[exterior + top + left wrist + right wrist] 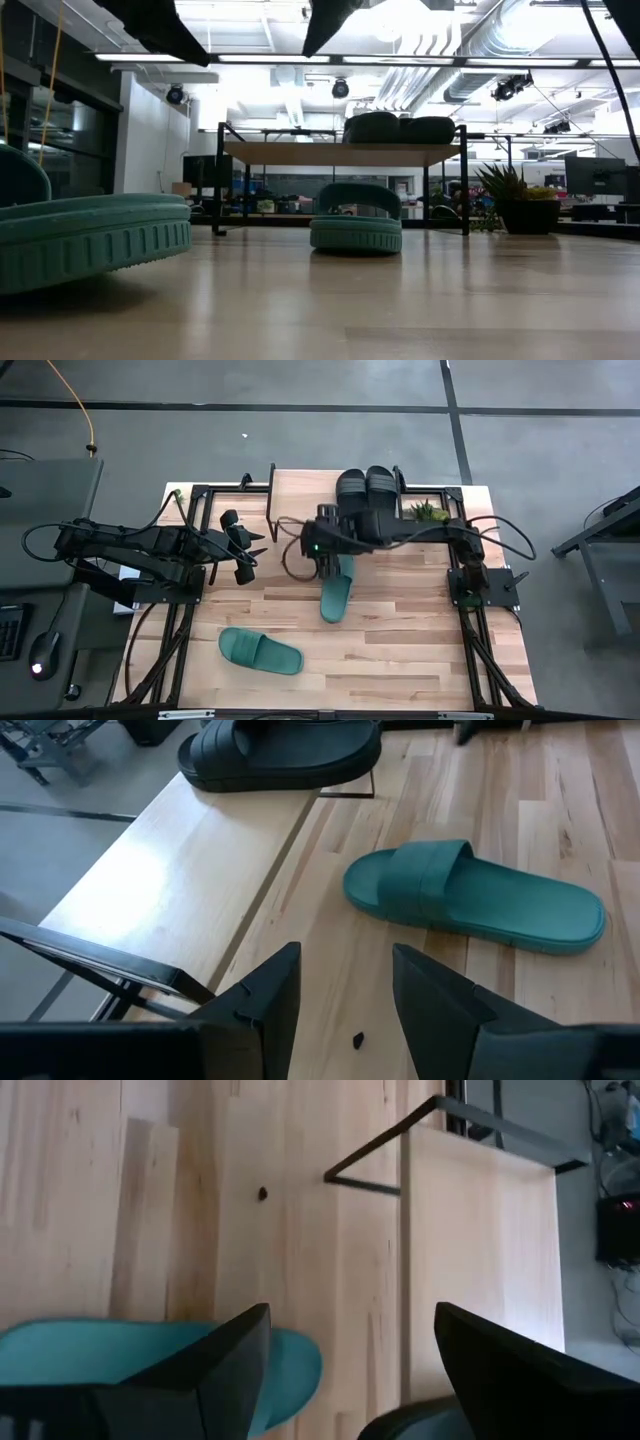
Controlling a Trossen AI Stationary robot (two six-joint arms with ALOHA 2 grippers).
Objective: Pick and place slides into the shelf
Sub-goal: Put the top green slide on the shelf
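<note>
I saw the wooden table (400, 660) carrying two teal slides (336, 592) (260, 651), one below my right gripper (327, 555), plus the shelf (300, 495) holding two black slides (369, 487)

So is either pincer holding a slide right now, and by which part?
No. The right pincer is open above the teal slide by the shelf, with nothing between its fingers. The left pincer is also empty.

High view straight down; low view level at tabletop; both share shelf (300, 485), teal slide (336, 592).
</note>
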